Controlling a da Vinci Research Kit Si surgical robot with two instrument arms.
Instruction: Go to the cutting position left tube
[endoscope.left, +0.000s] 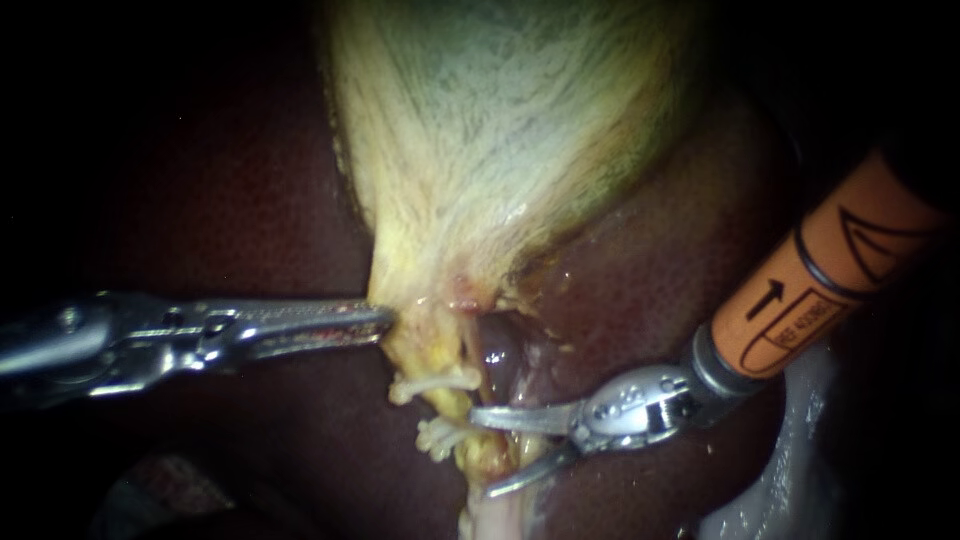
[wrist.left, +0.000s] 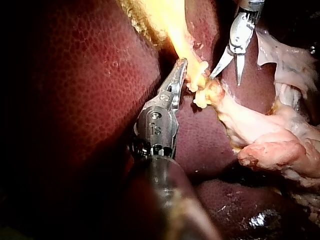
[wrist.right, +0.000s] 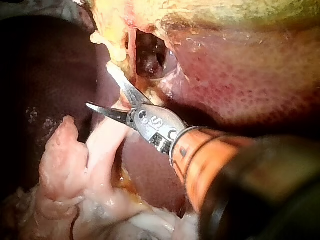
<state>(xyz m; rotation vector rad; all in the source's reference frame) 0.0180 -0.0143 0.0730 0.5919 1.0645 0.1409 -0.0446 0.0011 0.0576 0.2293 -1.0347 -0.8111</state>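
Two instruments work over one gallbladder (endoscope.left: 500, 120) on the dark red liver (endoscope.left: 230, 200). The left tube (endoscope.left: 447, 406) runs down from the gallbladder's yellow neck and carries two white clips, one (endoscope.left: 435, 382) just above the other (endoscope.left: 440, 437). The left instrument (endoscope.left: 385, 320) comes in nearly level from the left. Its jaws are pressed together, pinching the left edge of the yellow neck just above the clips. The right instrument (endoscope.left: 481, 452) slants down from the upper right on an orange-sleeved shaft. Its two thin, pointed jaws are spread wide and hold nothing. The upper jaw's tip reaches the left tube between the two clips, and the lower jaw points down and left, below the second clip.
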